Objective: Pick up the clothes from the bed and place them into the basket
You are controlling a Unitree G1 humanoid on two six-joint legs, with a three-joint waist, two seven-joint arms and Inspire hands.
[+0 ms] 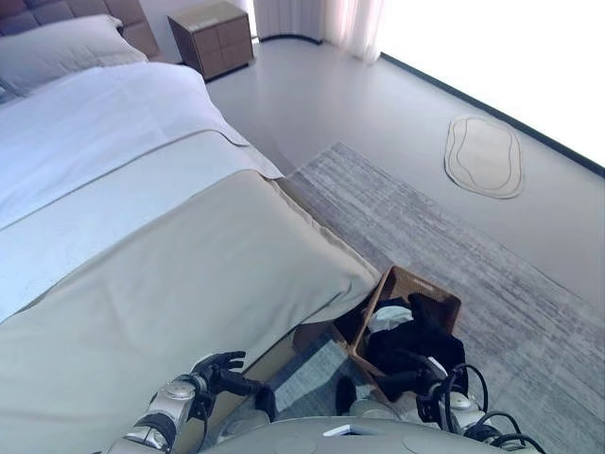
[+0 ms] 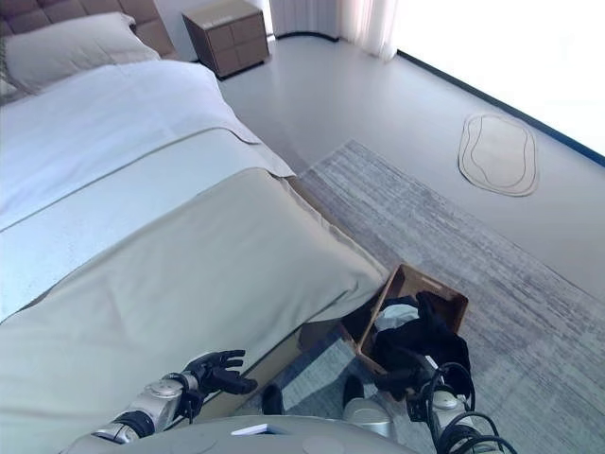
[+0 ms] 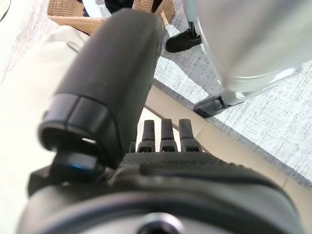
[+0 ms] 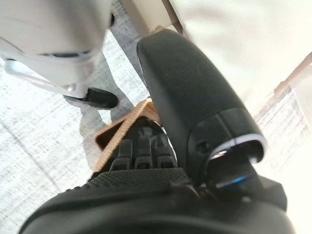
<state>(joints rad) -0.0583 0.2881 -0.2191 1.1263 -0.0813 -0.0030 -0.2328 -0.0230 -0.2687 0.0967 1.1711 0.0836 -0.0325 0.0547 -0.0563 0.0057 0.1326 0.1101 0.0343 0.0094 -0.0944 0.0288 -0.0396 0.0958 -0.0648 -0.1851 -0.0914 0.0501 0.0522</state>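
The bed [image 1: 170,274] has a beige cover and a white sheet; I see no loose clothes on it. A brown basket [image 1: 373,307] stands on the rug by the bed's foot corner, with black clothes [image 1: 416,340] and a white garment [image 1: 389,317] inside. My left hand [image 1: 222,371] is open and empty at the bed's near edge; its straight fingers [image 3: 165,136] show in the left wrist view. My right hand [image 1: 427,372] hovers at the basket's near side over the black clothes, fingers [image 4: 141,151] relaxed and holding nothing, just above the basket rim [image 4: 122,129].
A grey rug [image 1: 425,218] lies beside the bed. A small oval mat [image 1: 484,156] lies on the floor at the far right. A brown nightstand [image 1: 213,38] and a grey pillow [image 1: 57,52] are at the head of the bed. Curtains [image 1: 321,19] hang at the back.
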